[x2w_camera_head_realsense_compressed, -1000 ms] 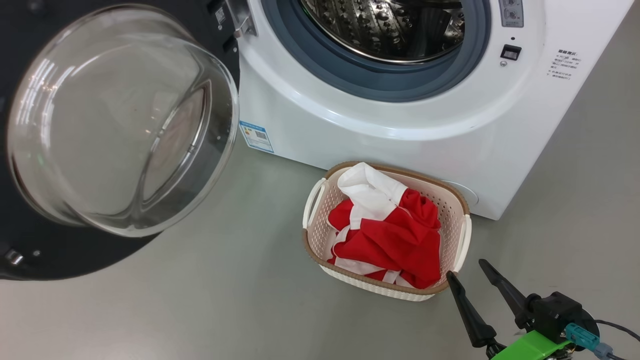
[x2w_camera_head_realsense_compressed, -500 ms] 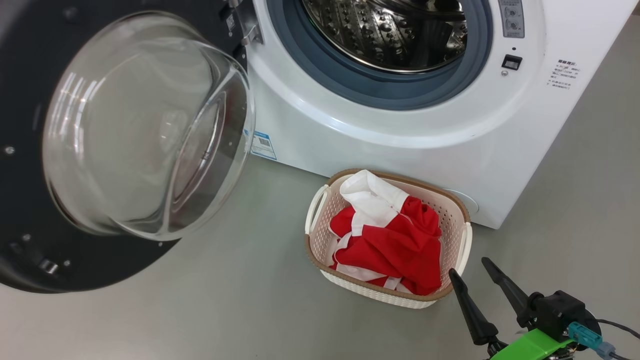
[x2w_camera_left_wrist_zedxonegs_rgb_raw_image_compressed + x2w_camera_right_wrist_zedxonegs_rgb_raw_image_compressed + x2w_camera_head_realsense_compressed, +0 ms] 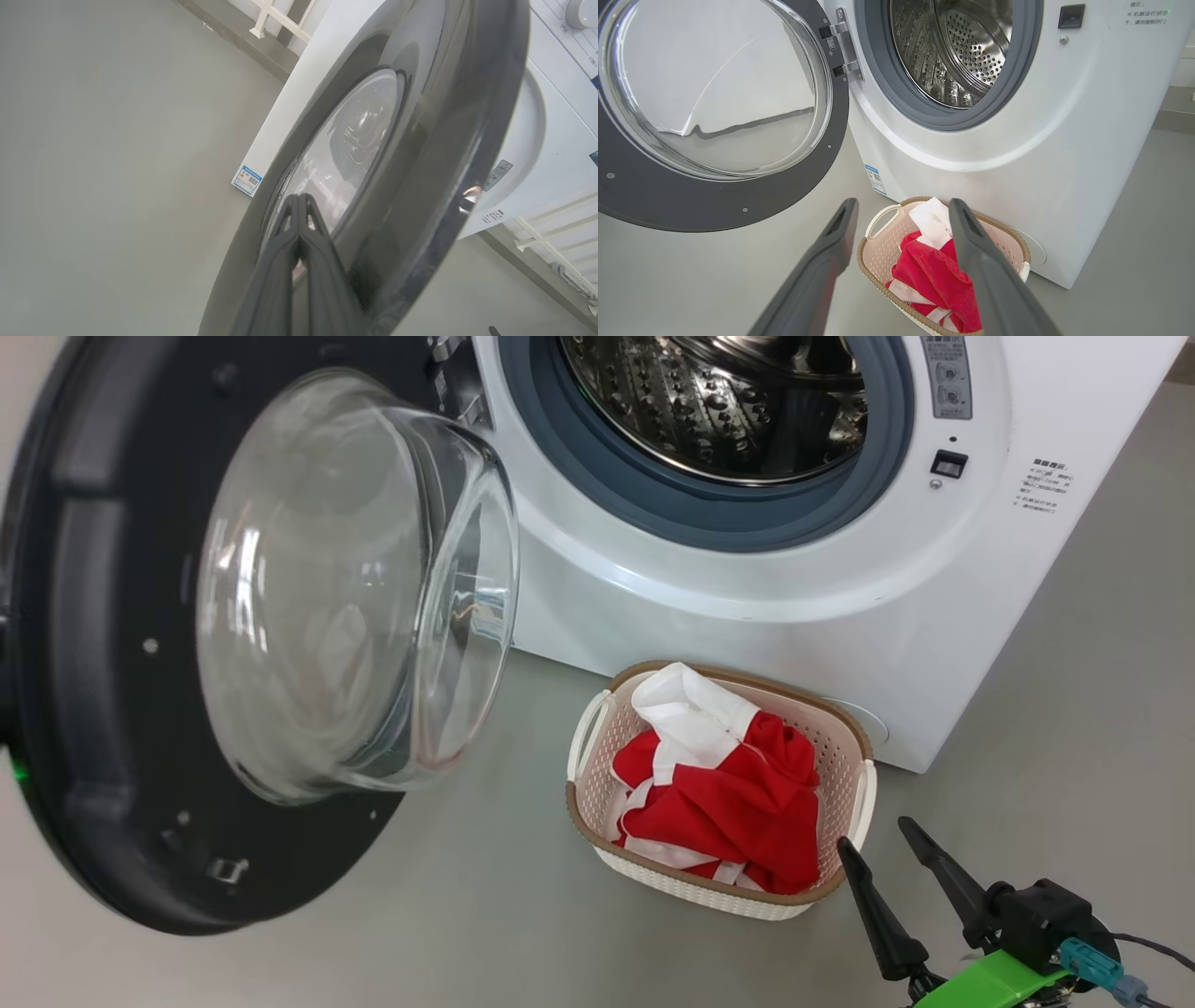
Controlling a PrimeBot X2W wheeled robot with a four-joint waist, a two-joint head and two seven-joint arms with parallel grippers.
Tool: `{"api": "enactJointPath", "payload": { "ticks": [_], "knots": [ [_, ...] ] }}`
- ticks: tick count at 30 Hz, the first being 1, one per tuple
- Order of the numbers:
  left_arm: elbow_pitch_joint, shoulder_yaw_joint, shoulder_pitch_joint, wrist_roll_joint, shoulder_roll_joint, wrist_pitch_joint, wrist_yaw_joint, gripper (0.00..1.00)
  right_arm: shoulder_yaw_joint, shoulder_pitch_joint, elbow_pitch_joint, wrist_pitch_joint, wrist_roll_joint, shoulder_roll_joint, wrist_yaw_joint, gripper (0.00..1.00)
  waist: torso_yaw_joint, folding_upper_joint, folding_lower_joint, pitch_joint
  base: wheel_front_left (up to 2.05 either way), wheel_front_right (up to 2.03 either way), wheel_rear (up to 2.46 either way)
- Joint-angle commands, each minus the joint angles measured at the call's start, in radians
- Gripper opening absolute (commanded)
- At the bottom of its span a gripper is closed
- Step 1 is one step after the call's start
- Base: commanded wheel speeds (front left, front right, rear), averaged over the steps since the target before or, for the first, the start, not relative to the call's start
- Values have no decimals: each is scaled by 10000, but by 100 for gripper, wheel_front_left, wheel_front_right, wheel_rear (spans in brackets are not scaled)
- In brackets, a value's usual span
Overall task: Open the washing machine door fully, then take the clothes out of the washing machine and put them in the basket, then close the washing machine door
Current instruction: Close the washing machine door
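Head view: washing machine door [image 3: 345, 597] at 9 o'clock, standing partly open off the washing machine [image 3: 747, 607] at 12, drum [image 3: 709, 401] bare. Clothes [image 3: 738, 803] lie in the basket [image 3: 691, 887] on the floor [image 3: 467, 915] toward 5 o'clock. Right end effector [image 3: 872, 833] is just beside the basket, fingers spread, holding nothing. Left wrist view: left end effector [image 3: 299, 198] at 6 o'clock, pressed together, tips at the door's glossy outer face; cannot tell if touching. Right wrist view: basket shows between the spread fingers, door at 9 to 10 o'clock. Probably the closing step: push flat on the rim far from the hinge [image 3: 845, 46], follow the arc, press until it shuts; the basket looks clear.
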Motion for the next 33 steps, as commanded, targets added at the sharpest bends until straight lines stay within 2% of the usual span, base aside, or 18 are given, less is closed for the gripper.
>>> {"api": "enactJointPath", "payload": {
  "ticks": [1, 14, 23, 33],
  "knots": [
    [-447, 342, -77, -185, 635, -46, -71, 0, 232, -94, -225, -65, -77, -9, 63, 100, -42, 0, 0, -15, 0, 0, 0],
    [-2611, -709, 88, -122, 820, -379, -71, 0, 240, -95, -229, -65, -54, 22, 63, 100, -289, 0, 0, -28, 0, 0, 0],
    [-3692, -1998, -609, 80, 552, -671, -71, 0, 246, -136, -260, -65, -61, 39, 63, 100, -521, 0, 0, 36, 0, 0, 0],
    [-4109, -3154, -1505, 189, 194, -1192, -71, 0, 151, -287, -300, -65, -100, 79, 63, 100, -792, 0, 0, 257, 0, 0, 0]
  ]
}}
